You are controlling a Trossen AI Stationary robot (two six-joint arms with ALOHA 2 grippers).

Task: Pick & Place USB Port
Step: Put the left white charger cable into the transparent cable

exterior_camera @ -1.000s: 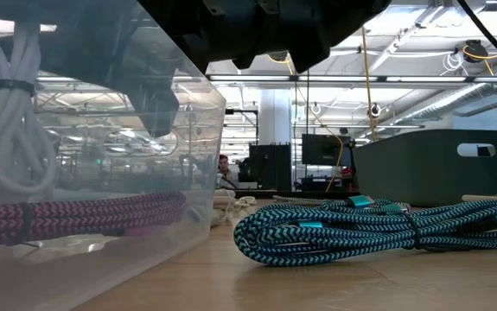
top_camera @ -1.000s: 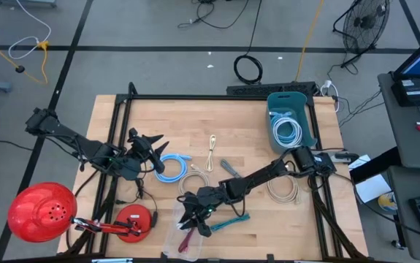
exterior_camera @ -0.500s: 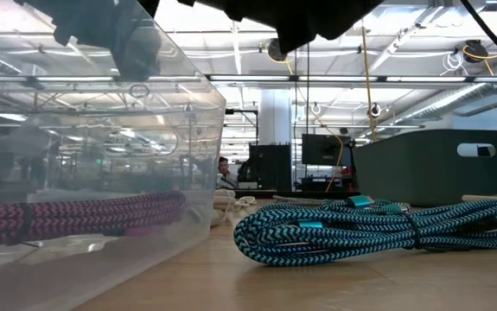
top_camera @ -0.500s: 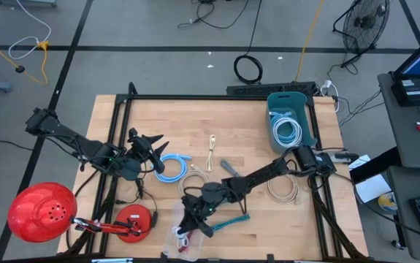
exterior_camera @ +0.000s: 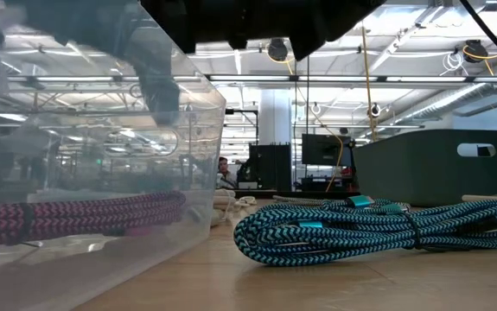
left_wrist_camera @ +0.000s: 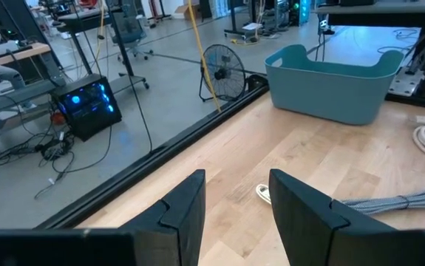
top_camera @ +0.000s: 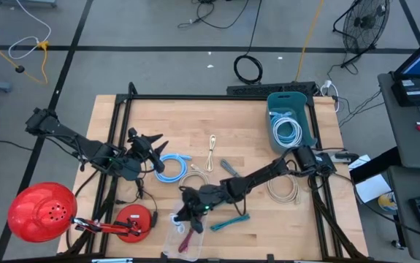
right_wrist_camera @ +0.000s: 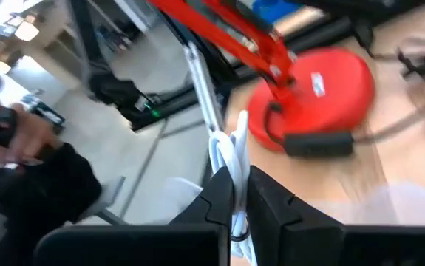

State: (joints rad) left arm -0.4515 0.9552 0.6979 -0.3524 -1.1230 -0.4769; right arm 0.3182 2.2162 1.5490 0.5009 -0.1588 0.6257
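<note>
White USB cable [right_wrist_camera: 230, 159] now pinched between closed fingers of right gripper [top_camera: 184, 217], lifted just above clear bin [top_camera: 188, 237] at table's front edge; a second ago jaws stood apart. Grasp made. Left gripper [left_wrist_camera: 234, 196] idle near blue cable [top_camera: 169, 166], fingers apart, empty

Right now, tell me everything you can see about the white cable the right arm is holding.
The white cable is a thin, smooth, plastic-sheathed cord gathered into a small bundle of loops. The right end effector is shut on it, the two dark fingers pinching the loops between them so that they stick up past the fingertips. From above, the bundle shows pale at the tip of the right arm, over the clear plastic bin at the table's front edge. Its plugs cannot be made out.
</note>
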